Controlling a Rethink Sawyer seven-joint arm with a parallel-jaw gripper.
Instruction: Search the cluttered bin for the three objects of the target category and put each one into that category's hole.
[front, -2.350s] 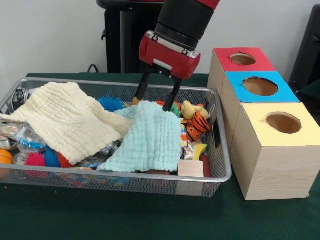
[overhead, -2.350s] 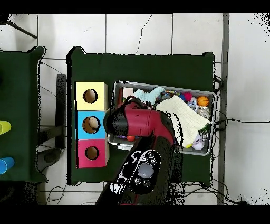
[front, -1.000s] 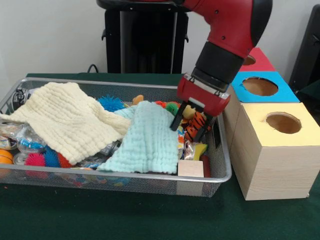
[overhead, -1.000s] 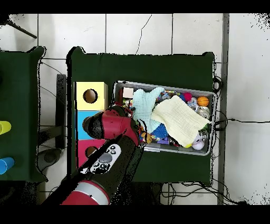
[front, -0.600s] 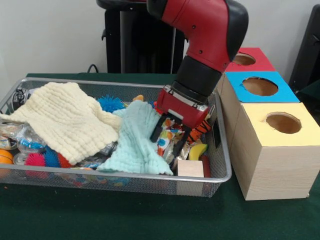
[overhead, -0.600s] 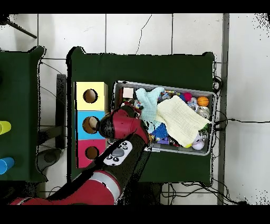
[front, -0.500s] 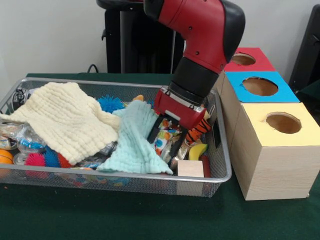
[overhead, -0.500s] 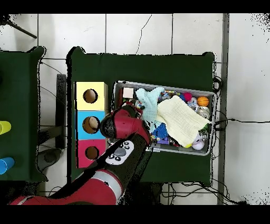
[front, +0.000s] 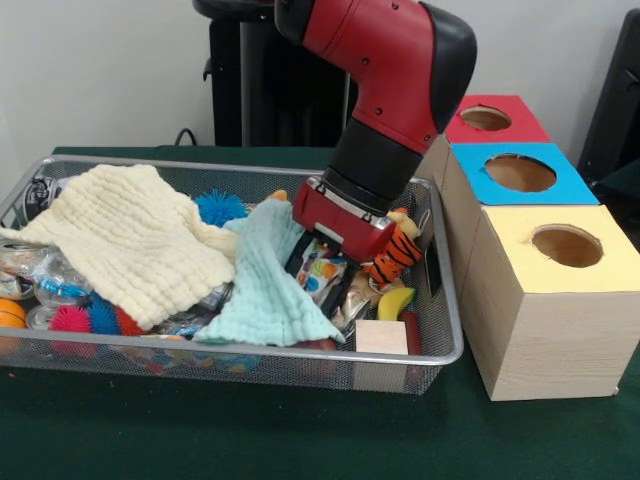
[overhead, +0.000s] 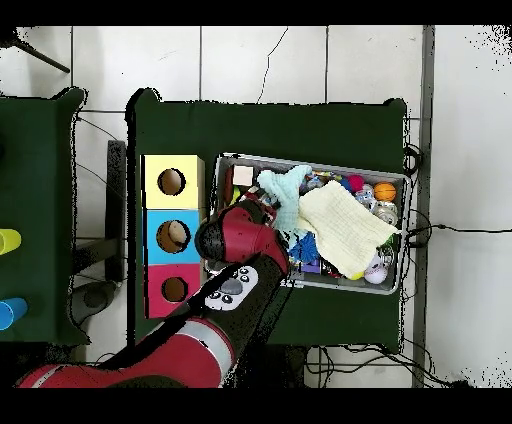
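Bin (front: 440, 350) holds the tool (front: 318, 280), spread beside mint cloth (front: 265, 290).

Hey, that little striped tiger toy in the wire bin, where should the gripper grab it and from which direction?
Probably around the striped body of the tiger toy, coming down from above. It leans against the basket wall with its body exposed on top, while clutter crowds its lower part. The gripper sits beside it, just beside the mint cloth.
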